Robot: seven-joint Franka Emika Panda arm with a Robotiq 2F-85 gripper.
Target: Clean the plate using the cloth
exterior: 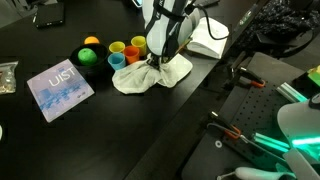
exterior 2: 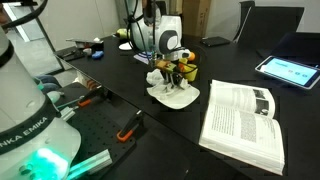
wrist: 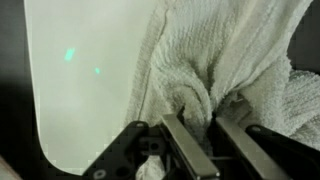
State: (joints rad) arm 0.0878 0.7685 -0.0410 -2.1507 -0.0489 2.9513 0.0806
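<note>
With the gripper (wrist: 198, 122) clenched on a bunched fold of the cloth (wrist: 240, 70), itself draped over one side of the plate (wrist: 90, 80), rub in small strokes toward the plate's bare half. Keep pressure light, so as not to shove the plate sideways; grip the fold firmly against slipping. Reaching straight down over the plate, wrist roughly vertical, arm (exterior: 165, 25) rising steeply just behind the plate. Farther off, beyond the plate: coloured cups (exterior: 125, 50), close beside its edge.

Plate (wrist: 90, 90) perhaps half under cloth (wrist: 235, 60)
</note>
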